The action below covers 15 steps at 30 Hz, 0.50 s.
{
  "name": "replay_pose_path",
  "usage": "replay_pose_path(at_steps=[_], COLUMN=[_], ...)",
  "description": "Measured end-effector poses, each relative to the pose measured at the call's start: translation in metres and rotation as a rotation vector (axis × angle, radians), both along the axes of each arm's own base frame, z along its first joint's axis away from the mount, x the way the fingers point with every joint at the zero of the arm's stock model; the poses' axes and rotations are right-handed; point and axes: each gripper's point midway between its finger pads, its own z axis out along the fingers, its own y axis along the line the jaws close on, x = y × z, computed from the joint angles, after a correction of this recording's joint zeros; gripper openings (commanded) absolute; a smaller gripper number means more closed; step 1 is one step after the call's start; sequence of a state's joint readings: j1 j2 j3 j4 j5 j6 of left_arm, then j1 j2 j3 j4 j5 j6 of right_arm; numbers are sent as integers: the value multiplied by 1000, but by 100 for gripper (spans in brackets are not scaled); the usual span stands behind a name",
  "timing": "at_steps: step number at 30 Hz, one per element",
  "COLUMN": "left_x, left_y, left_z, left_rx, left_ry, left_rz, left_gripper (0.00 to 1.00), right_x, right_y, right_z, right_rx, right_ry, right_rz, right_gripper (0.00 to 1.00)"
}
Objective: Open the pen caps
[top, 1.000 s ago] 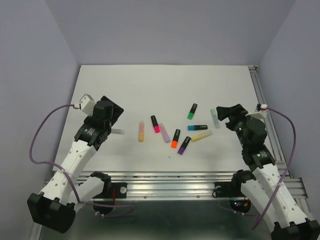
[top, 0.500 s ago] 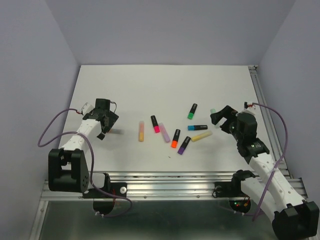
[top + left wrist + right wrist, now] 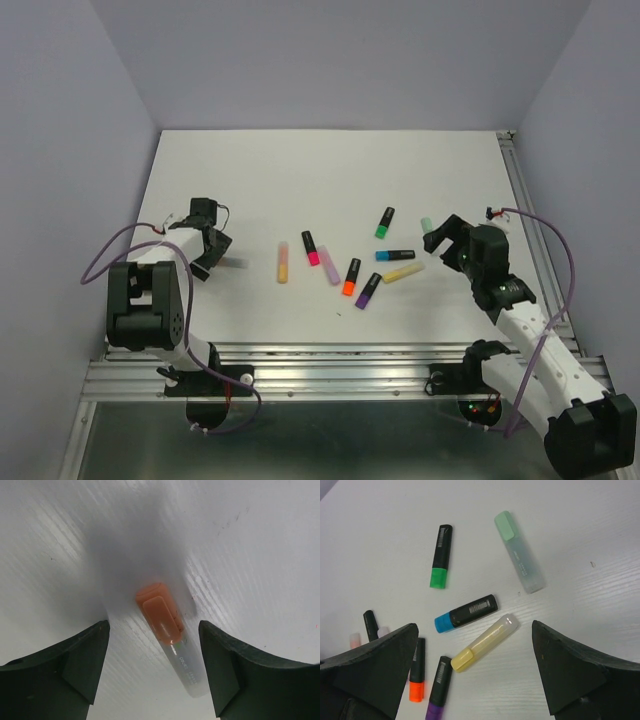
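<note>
A pale pen [image 3: 189, 670] with a peach-orange cap [image 3: 159, 616] lies on the table between the fingers of my left gripper [image 3: 154, 667]. It sits closer to the right finger, and the jaws are open and clear of it. Seen from above, this gripper [image 3: 212, 255] is at the table's left, beside that pen [image 3: 237, 262]. My right gripper [image 3: 475, 672] hangs open over a pastel yellow pen [image 3: 485, 642], holding nothing. Around it lie a blue-capped black pen [image 3: 466, 613], a green-capped one [image 3: 441, 556] and a mint pen [image 3: 520, 551]. All the caps I see are on.
More pens lie mid-table: a peach one [image 3: 282, 262], pink-capped [image 3: 311, 247], lilac [image 3: 329, 265], orange-capped [image 3: 351, 276] and purple-capped [image 3: 368, 290]. A metal rail [image 3: 350, 360] runs along the near edge. A purple cable loops off each arm.
Both arms have moved down toward the table. The left gripper has come down around the pale pen at the left. None of the pens has moved.
</note>
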<state>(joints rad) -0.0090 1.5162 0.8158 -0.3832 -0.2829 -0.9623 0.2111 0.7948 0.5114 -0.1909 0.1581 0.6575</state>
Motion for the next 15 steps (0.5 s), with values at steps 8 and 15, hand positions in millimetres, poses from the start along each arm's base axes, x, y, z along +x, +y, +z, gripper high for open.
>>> replay_pose_path(at_steps=[8, 15], left_x=[8, 16], left_y=[0, 2], left_z=[-1, -4], left_rx=[3, 13], left_ry=[1, 2], left_rz=[1, -6], left_gripper=[70, 20], right_x=[-3, -3], right_y=[-1, -3], right_z=[-13, -15], right_rx=[-12, -19], right_ry=[54, 59], right_rz=[-1, -11], right_gripper=[100, 100])
